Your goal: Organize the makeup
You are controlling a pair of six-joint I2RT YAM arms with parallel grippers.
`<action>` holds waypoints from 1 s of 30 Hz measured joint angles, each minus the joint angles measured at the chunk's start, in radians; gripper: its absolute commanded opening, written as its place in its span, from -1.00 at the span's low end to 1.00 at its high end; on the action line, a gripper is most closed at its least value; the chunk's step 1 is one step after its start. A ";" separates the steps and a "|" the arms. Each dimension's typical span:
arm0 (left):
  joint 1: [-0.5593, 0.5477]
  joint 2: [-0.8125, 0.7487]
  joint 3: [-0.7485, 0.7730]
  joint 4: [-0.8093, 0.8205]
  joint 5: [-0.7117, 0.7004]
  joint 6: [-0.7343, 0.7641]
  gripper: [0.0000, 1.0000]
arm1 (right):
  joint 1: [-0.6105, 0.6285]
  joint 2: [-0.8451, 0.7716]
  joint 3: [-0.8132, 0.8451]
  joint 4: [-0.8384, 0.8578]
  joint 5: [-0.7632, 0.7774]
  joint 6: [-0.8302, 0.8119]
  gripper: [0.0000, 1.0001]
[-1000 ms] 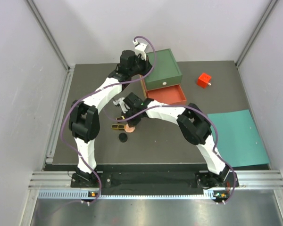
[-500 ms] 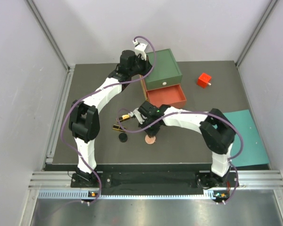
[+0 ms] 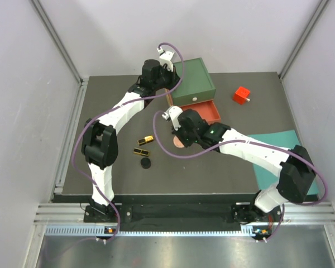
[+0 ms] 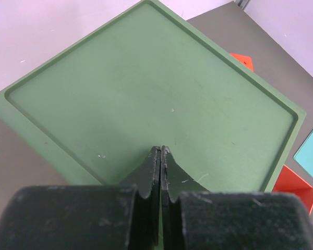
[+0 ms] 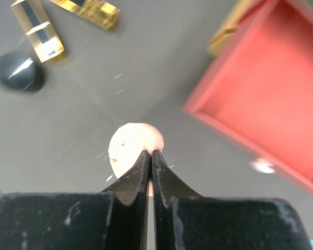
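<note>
While the left gripper (image 4: 160, 151) sits pressed shut and empty over the flat green box top (image 4: 146, 94), the right gripper (image 5: 149, 153) pinches the round peach compact (image 5: 134, 147) by its edge, just beside the open red drawer (image 5: 271, 99). Two gold-black rectangular cases (image 5: 37, 29) and a black disc (image 5: 18, 73) lie on the dark mat (image 5: 94, 104) nearby.

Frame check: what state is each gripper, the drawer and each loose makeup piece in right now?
Red drawer: pulled open, visible part empty.
Left gripper: shut, holding nothing, over the green box.
Right gripper: shut on the round peach compact.
Gold-black cases: lying loose on the table.
Black disc: lying loose on the table.
</note>
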State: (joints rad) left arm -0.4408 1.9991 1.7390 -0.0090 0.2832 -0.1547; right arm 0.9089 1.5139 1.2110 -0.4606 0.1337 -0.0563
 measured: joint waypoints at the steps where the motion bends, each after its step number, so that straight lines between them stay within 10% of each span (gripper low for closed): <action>1: 0.000 0.000 0.000 0.000 0.000 0.000 -1.00 | -0.008 -0.002 0.000 0.015 0.018 0.000 -1.00; 15: 0.000 0.000 0.000 0.000 0.003 0.000 -1.00 | -0.238 0.039 0.054 0.101 0.089 0.003 -1.00; 22: 0.000 0.000 0.002 -0.001 0.006 -0.003 -1.00 | -0.270 0.134 0.126 0.116 0.078 0.015 0.06; 30: 0.000 0.003 0.006 -0.003 0.008 -0.004 -1.00 | -0.265 0.135 0.120 0.121 0.047 0.021 0.33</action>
State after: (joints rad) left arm -0.4408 2.0022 1.7451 -0.0124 0.2909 -0.1589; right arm 0.6437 1.6485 1.3312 -0.3401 0.1806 -0.0349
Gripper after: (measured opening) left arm 0.009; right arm 0.628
